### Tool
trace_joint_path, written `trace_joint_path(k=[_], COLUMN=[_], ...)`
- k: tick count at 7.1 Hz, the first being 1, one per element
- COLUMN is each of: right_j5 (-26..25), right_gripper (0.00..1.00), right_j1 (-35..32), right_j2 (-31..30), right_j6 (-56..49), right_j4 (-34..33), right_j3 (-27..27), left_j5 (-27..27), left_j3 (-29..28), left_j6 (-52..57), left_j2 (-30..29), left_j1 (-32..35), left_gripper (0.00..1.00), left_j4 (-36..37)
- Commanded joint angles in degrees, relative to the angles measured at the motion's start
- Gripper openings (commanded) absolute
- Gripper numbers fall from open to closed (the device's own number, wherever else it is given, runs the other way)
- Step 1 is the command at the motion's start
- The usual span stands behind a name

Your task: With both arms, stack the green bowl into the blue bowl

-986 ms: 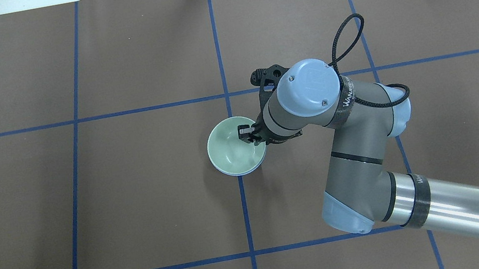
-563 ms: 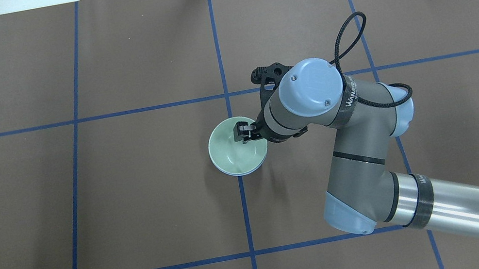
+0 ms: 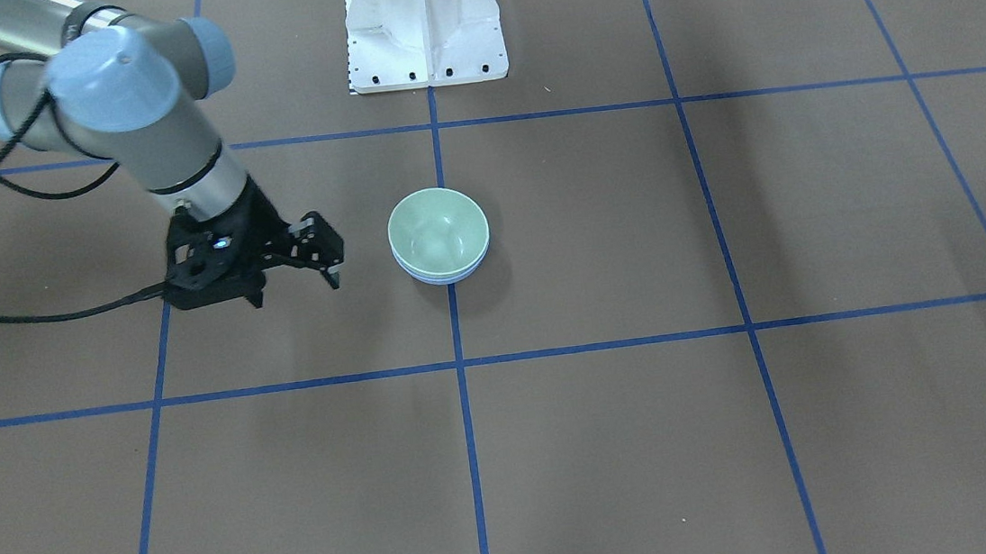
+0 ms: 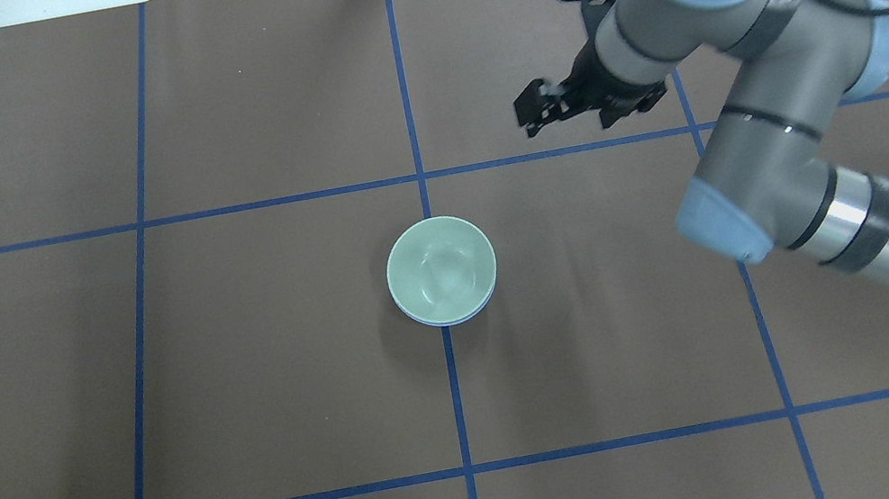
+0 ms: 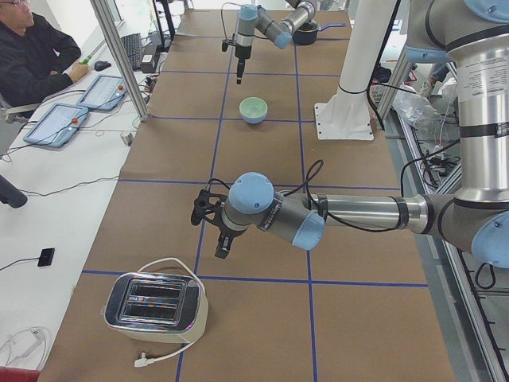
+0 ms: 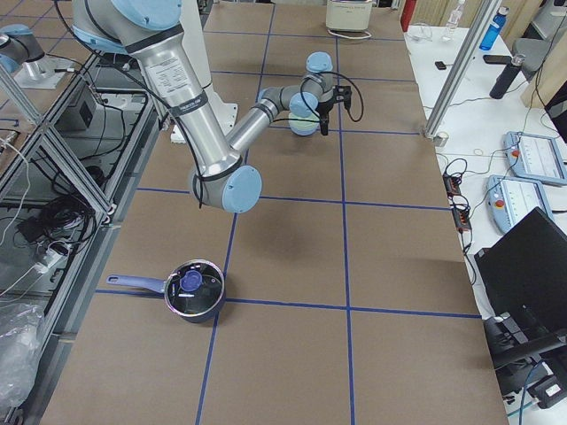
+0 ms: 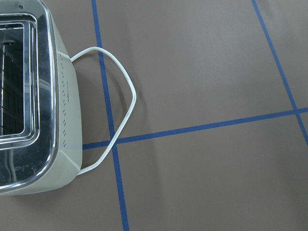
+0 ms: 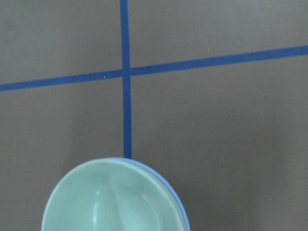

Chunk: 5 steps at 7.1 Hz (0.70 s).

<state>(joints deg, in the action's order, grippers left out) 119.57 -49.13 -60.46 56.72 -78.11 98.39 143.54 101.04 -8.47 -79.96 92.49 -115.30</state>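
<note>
The green bowl (image 4: pixel 440 267) sits nested inside the blue bowl (image 4: pixel 446 320) at the table's middle. Only the blue bowl's rim shows beneath it. The stack also shows in the front view, green bowl (image 3: pixel 438 231) in blue bowl (image 3: pixel 439 277), and in the right wrist view, green bowl (image 8: pixel 113 202) in blue bowl (image 8: pixel 169 190). My right gripper (image 4: pixel 536 107) is open and empty. It hangs above the table, away from the bowls, toward the far right (image 3: pixel 325 250). My left gripper (image 5: pixel 220 248) shows only in the exterior left view, near the toaster. It is open.
A toaster (image 5: pixel 155 306) with a white cord (image 7: pixel 120 120) stands at the table's left end. A blue pot (image 6: pixel 195 290) stands at the right end. The white base pedestal (image 3: pixel 424 26) is at the robot's side. An operator sits beyond the far edge.
My right gripper has let go of the green bowl's rim, and has risen and pulled away to the far right. The stacked bowls have stayed in place.
</note>
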Motion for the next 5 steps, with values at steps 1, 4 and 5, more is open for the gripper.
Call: trace_joint_path(k=[1,4,5], right_j5=[7.9,12.9,17.3], right_gripper=[1.00,1.00,1.00], right_j1=[-14.5,-28.4,-33.4], right_j2=[-6.6,-11.5,-11.9], right_j6=[-19.8,-34.8,-40.3], right_j4=[-1.5,-1.8,-1.9], right_j3=[-1.6,-8.6,-12.7], left_j5=[0.2,0.2,0.2], left_j3=[0.0,-0.4,-0.5], left_j6=[1.0,1.1,1.1], left_j2=[0.2,0.2,0.2], left_j1=[0.5,0.8,0.8], left_gripper=[0.97,0.97,0.97], left_j4=[-0.1,-0.1,-0.1])
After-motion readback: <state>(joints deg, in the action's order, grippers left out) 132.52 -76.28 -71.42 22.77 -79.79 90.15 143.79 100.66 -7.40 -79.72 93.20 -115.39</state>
